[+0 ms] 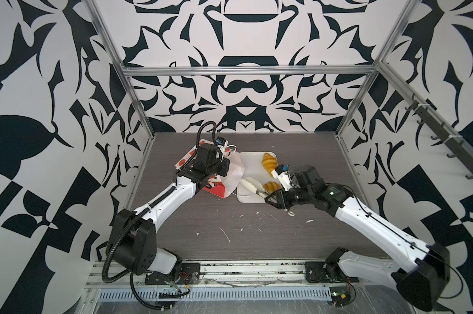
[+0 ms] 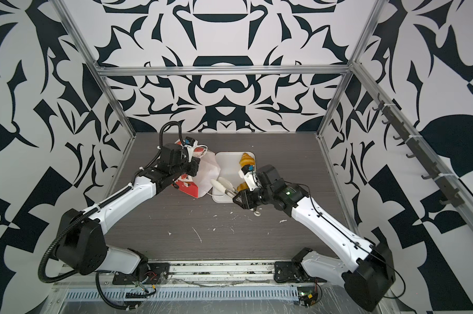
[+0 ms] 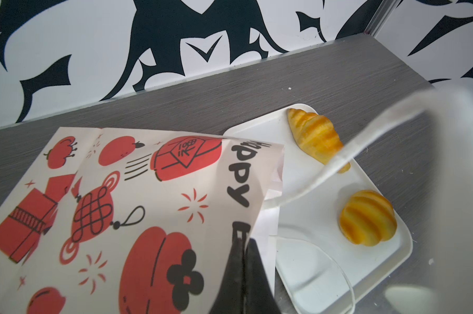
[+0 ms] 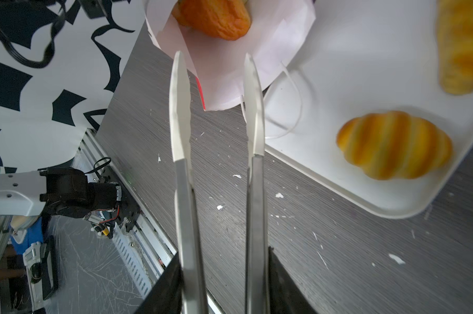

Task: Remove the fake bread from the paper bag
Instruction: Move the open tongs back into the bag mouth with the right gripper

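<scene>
Red-and-white printed paper bag [image 3: 148, 204]: on its side, far left of grey desk [image 1: 229, 231], mouth facing white rectangular tray [image 1: 250, 165] at right. Left claw [image 3: 243, 242]: pinched tight on bag rim. Right claw [image 4: 223, 271]: grips white-tipped steel tongs [image 4: 181, 190], tips apart. Orange toy pastry [image 4: 213, 17]: inside bag mouth. Far yellow toy croissant [image 1: 269, 160], near yellow toy croissant [image 1: 272, 186]: on tray.

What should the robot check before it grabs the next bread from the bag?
1. Left hand pinches the paper bag rim: ok.
2. Bag mouth open toward the tongs: ok.
3. Brown bread visible inside the bag: ok.
4. Right hand holds the tongs, tips apart: ok.
5. Tray has bare room beside two croissants: ok.
6. More bread deeper inside: cannot tell.
</scene>
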### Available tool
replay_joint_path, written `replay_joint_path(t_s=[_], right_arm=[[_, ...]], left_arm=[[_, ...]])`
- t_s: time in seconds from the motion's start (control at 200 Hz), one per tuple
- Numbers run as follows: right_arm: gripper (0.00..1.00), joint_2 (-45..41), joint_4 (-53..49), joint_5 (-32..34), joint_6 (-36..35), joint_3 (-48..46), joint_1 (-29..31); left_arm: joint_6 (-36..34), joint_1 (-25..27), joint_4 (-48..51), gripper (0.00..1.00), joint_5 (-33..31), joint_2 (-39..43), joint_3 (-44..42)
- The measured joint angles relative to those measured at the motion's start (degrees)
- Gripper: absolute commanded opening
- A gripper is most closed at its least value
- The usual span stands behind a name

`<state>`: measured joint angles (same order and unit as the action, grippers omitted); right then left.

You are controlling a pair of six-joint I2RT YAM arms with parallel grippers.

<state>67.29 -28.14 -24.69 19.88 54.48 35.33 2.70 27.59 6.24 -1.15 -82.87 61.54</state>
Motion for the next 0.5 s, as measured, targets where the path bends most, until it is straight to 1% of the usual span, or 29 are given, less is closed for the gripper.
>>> replay_joint_path(t_s=[0.26, 0.5], right_arm=[[0.46, 14.7, 13.9, 0.7, 3.8, 0.1, 1.7], [0.46, 24.0, 24.5, 0.9, 8.3, 2.0, 4.3]], left_arm=[[-7.3, 0.0, 6.3, 0.0, 0.2, 1.6, 2.4], [-17.1, 0.0, 5.0, 0.0, 1.5, 3.7, -0.7]])
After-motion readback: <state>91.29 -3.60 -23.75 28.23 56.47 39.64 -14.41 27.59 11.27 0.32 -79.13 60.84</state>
